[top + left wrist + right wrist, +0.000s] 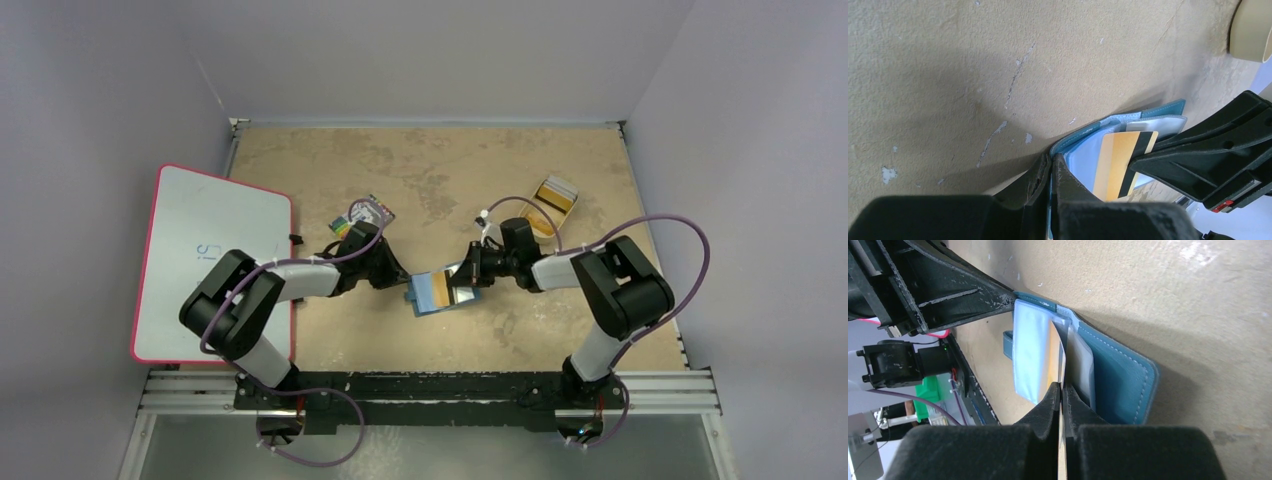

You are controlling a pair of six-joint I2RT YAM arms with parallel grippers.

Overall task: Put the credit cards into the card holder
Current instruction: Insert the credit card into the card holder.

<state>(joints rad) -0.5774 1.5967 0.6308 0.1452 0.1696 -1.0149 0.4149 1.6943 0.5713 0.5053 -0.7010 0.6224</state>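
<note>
Wallet [443, 290] is being held open at centre of table [450, 160] | left gripper [1053, 170] is clamping its edge | right gripper [1062, 390] is pinching an orange card [1120, 160], partway between the leaves, apparently not yet seated | remaining cards [555, 195] are waiting far right.

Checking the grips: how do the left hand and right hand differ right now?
The left hand clamps an edge of the teal-blue bifold wallet; the right hand pinches a thin orange-yellow card with a dark stripe. Seen from above, the left hand reaches in from the wallet's left, the right hand from its right. Both are shut, meeting at the open wallet.
</note>
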